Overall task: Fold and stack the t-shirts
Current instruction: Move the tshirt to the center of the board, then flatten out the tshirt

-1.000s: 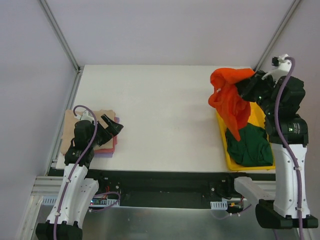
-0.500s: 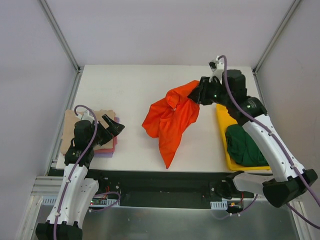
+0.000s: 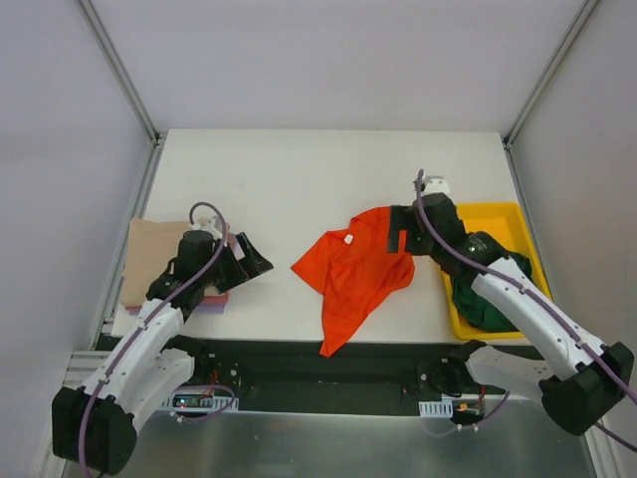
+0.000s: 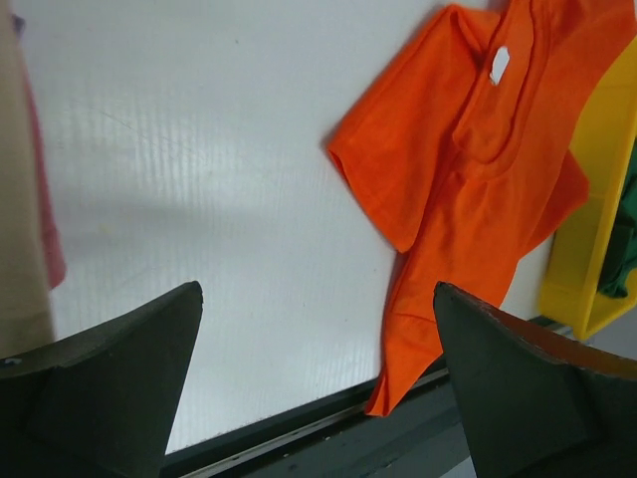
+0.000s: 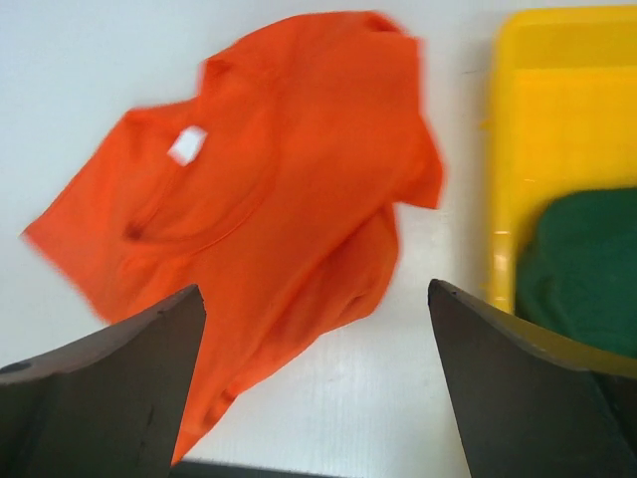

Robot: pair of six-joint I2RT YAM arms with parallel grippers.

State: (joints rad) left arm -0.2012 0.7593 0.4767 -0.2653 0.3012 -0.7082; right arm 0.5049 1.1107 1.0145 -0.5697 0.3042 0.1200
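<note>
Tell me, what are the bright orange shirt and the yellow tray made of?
The bright orange-red t-shirt looks like soft, thin cloth, maybe cotton: it lies limp in loose wrinkles, looks matte, and has a small white label sewn at the neck. The yellow rectangular tray looks like hard plastic: it is smooth and evenly coloured, with a straight raised rim that keeps its shape. The exact fibre or plastic cannot be told.

Hovering with the right gripper (image 5: 314, 299) spread wide above the orange-red t-shirt (image 5: 299, 169) lying rumpled on the white table (image 5: 90, 60), neck label (image 5: 186, 145) facing up; looking at the dark green t-shirt (image 5: 587, 269) sitting in the yellow tray (image 5: 510, 149).
</note>
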